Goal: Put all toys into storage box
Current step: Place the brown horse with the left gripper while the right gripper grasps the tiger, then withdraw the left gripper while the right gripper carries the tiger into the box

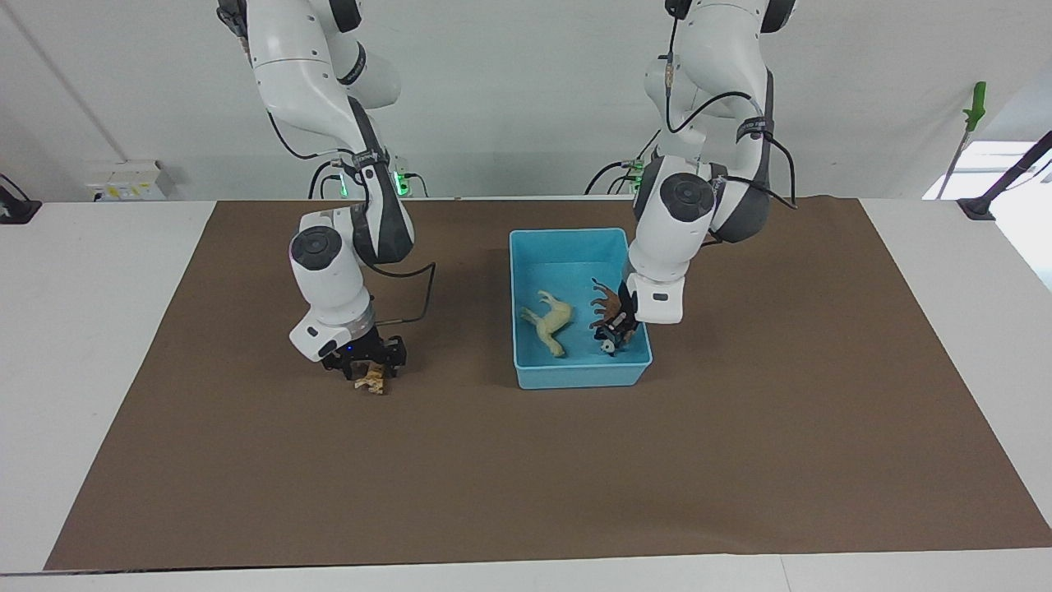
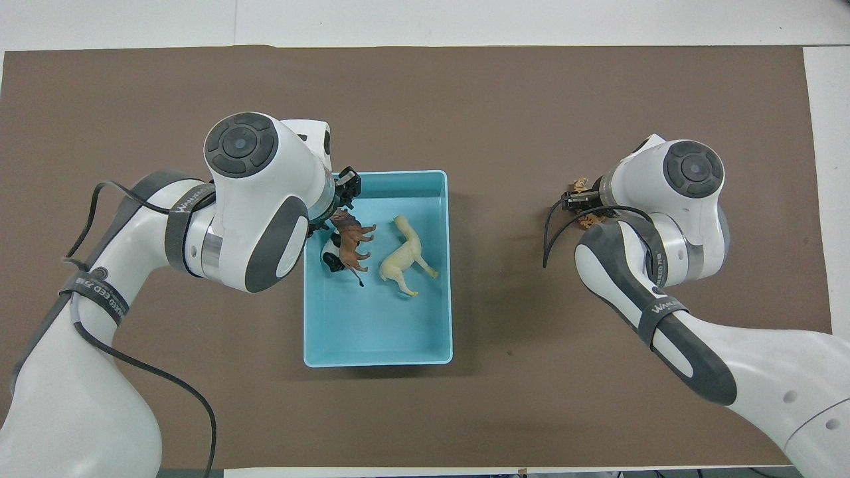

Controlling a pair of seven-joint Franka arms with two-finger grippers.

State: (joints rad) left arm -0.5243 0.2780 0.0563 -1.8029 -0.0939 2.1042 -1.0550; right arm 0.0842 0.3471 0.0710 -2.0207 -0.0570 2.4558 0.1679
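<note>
The light blue storage box (image 1: 575,374) (image 2: 378,332) stands mid-table. In it the cream horse (image 1: 552,322) (image 2: 403,259) lies on its side. The dark brown maned animal (image 1: 608,302) (image 2: 350,238) and the panda (image 1: 608,346) (image 2: 330,256) lie in the box at the end toward the left arm. My left gripper (image 1: 622,326) (image 2: 335,212) is over the box, right at the brown animal and over the panda. The orange-tan tiger (image 1: 372,382) (image 2: 587,220) is on the mat toward the right arm's end. My right gripper (image 1: 367,364) (image 2: 575,201) is down over it.
A brown mat (image 1: 526,477) covers most of the white table. Both arms' cables hang beside their wrists. A green-handled tool (image 1: 974,107) stands off the mat at the left arm's end.
</note>
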